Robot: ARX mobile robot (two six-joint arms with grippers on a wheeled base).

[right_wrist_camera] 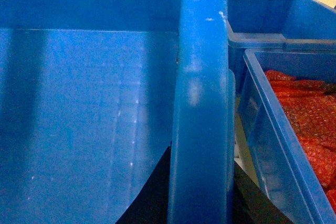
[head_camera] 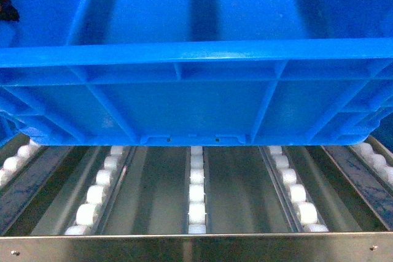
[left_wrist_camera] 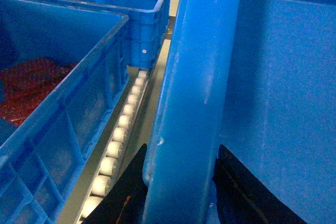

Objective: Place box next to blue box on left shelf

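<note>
Because the box (head_camera: 196,65) is too wide for one arm, it is carried between the two, each claw pinching a side rim, and it fills the upper two thirds of the head picture, hanging just above the left shelf (head_camera: 196,246) with its near wall past the front rail. Judging by the gap under its base, it is not yet resting on the white rollers (head_camera: 196,194) that run in tracks through the lower half. The box is bright blue plastic, open on top, with a thick rim, slanted ribs on its near wall and a smooth floor. In the left wrist picture another blue box (left_wrist_camera: 63,114) holding red stuff sits at left, a roller track between them. The left claw (left_wrist_camera: 178,192), at the bottom, is clenched on the rim; the right claw (right_wrist_camera: 199,198) grasps the opposite rim, with one more box (right_wrist_camera: 286,129) at right.
</note>
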